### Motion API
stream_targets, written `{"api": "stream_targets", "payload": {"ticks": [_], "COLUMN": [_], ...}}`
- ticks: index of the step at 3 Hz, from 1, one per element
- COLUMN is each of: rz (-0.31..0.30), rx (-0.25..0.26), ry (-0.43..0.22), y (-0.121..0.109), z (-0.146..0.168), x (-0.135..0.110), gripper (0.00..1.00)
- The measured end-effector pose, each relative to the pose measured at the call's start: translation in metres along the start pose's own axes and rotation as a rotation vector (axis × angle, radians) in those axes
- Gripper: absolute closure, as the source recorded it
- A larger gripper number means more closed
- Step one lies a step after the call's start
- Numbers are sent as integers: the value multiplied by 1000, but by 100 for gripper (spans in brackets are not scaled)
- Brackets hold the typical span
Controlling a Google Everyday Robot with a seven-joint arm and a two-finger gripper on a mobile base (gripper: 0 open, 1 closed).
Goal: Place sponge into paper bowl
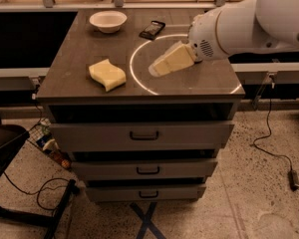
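The sponge (107,74) lies flat on the tabletop (70,54), in its front-left part as the camera view shows it, apart from everything else and held by nothing. Its wavy long axis runs roughly side to side, dipping a little toward the front edge at its right end. The paper bowl (108,21) stands upright near the back-left corner, almost straight behind the sponge and well apart from it. The end effector (162,66) (the pale wedge at the tip of the only arm) hangs over the middle of the tabletop, inside a thin bright ring (133,59) marked there. Its tip points down and to the left, toward the sponge. So the sponge lies near it, to the left and slightly toward the front. Whether the end effector is released or clenched I cannot tell, but it carries nothing. Judging by this, the grasp is not yet made, and the approach calls for a short reach leftward. A dark phone (152,29) lies behind the ring. No brand, label or writing can be read anywhere.
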State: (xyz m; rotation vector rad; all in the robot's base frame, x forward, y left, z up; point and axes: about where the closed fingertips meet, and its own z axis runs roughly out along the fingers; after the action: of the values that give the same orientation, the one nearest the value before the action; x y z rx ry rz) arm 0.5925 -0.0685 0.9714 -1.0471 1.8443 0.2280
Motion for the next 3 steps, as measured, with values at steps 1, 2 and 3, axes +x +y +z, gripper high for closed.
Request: {"api": "stream_targets", "payload": {"ticks": [1, 2, 3], "rz": [5, -9, -6], "rx": [-34, -44, -55], "ry": [-56, -91, -106], "y": [23, 46, 57], "z": [24, 59, 101], "x": [-2, -6, -5], "gripper": [0, 0, 0]}}
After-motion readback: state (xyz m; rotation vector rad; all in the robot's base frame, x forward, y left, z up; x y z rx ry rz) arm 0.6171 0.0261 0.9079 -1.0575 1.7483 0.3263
